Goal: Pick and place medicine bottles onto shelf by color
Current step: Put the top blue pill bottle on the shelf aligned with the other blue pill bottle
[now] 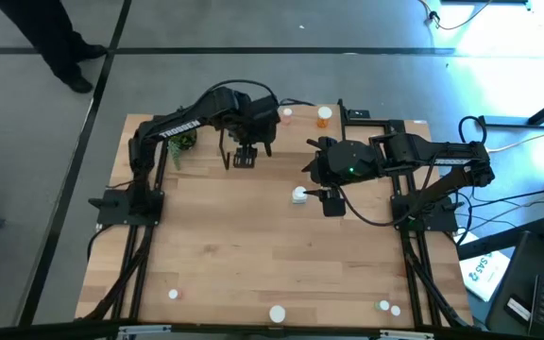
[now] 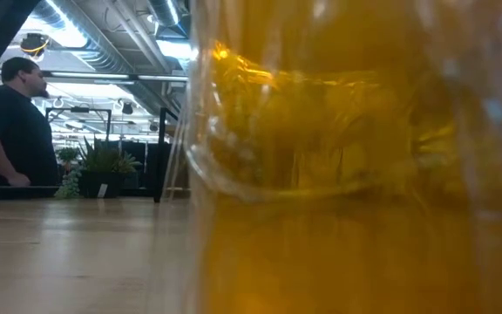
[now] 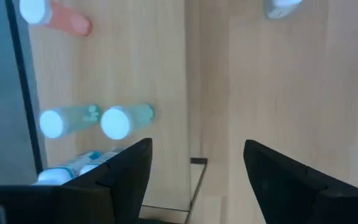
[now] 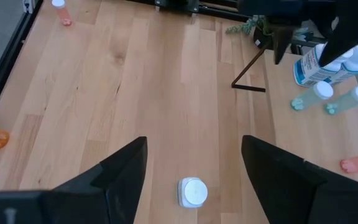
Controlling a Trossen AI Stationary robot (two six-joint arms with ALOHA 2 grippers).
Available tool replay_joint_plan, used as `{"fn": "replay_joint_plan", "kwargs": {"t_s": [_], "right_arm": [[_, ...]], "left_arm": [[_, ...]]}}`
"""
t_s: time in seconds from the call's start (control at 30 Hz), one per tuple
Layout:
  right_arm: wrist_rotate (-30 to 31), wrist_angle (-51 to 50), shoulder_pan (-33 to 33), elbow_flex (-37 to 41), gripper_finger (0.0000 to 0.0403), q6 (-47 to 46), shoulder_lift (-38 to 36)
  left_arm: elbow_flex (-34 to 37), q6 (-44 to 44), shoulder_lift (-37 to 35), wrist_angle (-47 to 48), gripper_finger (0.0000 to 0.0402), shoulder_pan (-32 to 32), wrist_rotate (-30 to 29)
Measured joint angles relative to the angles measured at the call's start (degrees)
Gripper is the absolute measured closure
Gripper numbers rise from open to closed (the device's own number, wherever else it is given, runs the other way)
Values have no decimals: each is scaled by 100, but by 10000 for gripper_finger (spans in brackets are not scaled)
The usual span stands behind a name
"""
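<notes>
The shelf [image 3: 135, 62] stands at the table's far middle, and my left gripper [image 3: 197, 149] hangs open above its edge, holding nothing. On the shelf stand a pink bottle [image 3: 55, 15], two pale green bottles [image 3: 67, 121] and white bottles [image 4: 319, 65]. My right gripper [image 4: 194, 146] is open, held high and slanting down over a white bottle [image 4: 193, 191] that stands on the table [image 1: 253, 246] right of centre. A pink bottle [image 1: 287, 114] and an orange one [image 1: 324, 115] stand at the far edge.
Several white-capped bottles [image 1: 278, 313] stand along the table's near edge. An orange bottle [image 2: 356, 174] fills most of the low view. A small potted plant [image 1: 182, 140] sits at the far left. A person [image 2: 11, 131] stands beyond the table.
</notes>
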State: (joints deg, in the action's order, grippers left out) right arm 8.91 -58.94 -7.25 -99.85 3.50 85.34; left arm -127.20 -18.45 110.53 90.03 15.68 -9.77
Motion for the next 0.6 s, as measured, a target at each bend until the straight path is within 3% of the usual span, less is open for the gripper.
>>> {"fn": "replay_joint_plan", "kwargs": {"t_s": [0.3,0.43,0.6], "right_arm": [[2,0,0,0,139,-2,0],[2,0,0,0,139,-2,-2],[2,5,1,0,139,-2,-2]], "left_arm": [[577,769,-117,-100,154,-190,45],[1254,1015,-347,-619,154,-98,158],[2432,1278,-1158,-1871,157,-96,200]]}}
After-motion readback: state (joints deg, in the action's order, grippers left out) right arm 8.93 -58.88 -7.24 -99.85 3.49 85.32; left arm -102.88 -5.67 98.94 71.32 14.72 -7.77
